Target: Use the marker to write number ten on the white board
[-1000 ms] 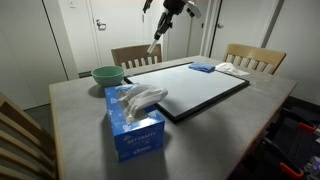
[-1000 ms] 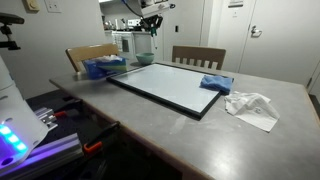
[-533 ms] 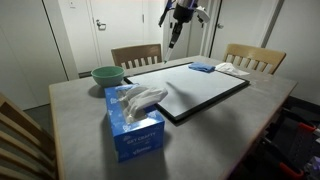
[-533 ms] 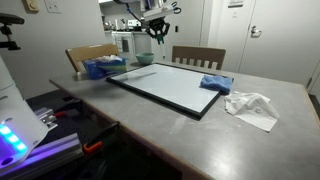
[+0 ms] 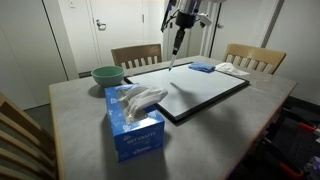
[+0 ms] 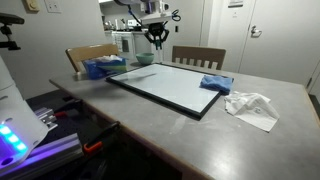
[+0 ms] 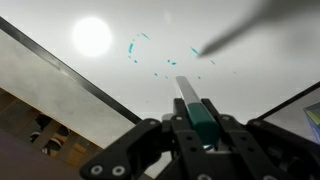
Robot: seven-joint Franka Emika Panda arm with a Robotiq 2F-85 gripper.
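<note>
My gripper [image 5: 180, 22] hangs above the far side of the white board [image 5: 200, 88], also in the other exterior view [image 6: 155, 22]. It is shut on the marker [image 5: 177, 42], which points down with its tip above the board. In the wrist view the marker [image 7: 192, 100] sticks out from between the black jaws [image 7: 200, 128], pale with a green end. The white board [image 7: 240, 90] below carries faint teal marks [image 7: 150, 55]. The board [image 6: 170, 88] lies flat on the grey table.
A blue tissue box [image 5: 135, 125] stands at the table's near corner. A green bowl [image 5: 107, 75] sits beside the board. A blue cloth pad [image 6: 215, 84] lies on the board's corner and crumpled white tissue [image 6: 252, 106] beside it. Wooden chairs [image 5: 255, 58] line the table.
The gripper has moved across over the board and turned the marker from tilted to pointing more nearly straight down, a little lower.
</note>
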